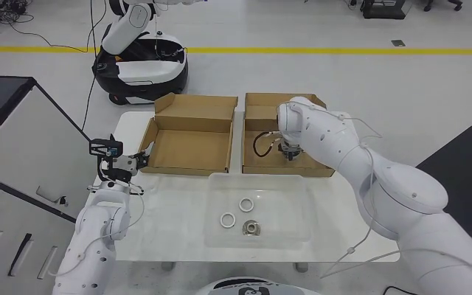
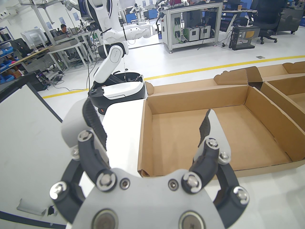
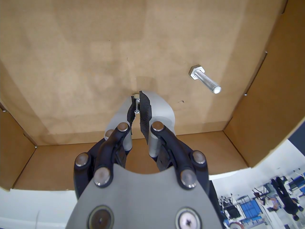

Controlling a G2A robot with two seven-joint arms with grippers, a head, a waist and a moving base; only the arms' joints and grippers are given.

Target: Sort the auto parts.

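My right gripper [image 3: 136, 101] is low inside the right cardboard box [image 3: 95, 48], shut on a small silver bolt [image 3: 136, 106] held between its pads. A second, larger silver bolt [image 3: 205, 79] stands on its head on the box floor beside it. From above, the right gripper [image 1: 289, 153] sits in the right box [image 1: 324, 171] next to a black cable loop [image 1: 259, 144]. My left gripper [image 2: 147, 107] is open and holds nothing, hovering at the near left corner of the bare left box [image 2: 181, 144]. Seen from above, the left gripper [image 1: 140, 160] is at that box's left edge [image 1: 188, 136].
A clear tray [image 1: 221, 221] at the table's front holds two white rings [image 1: 246, 204] [image 1: 228, 220] and a metal part [image 1: 251, 228]. Another robot [image 1: 140, 66] stands on the floor behind the table. A grey cabinet [image 1: 29, 147] is on the left.
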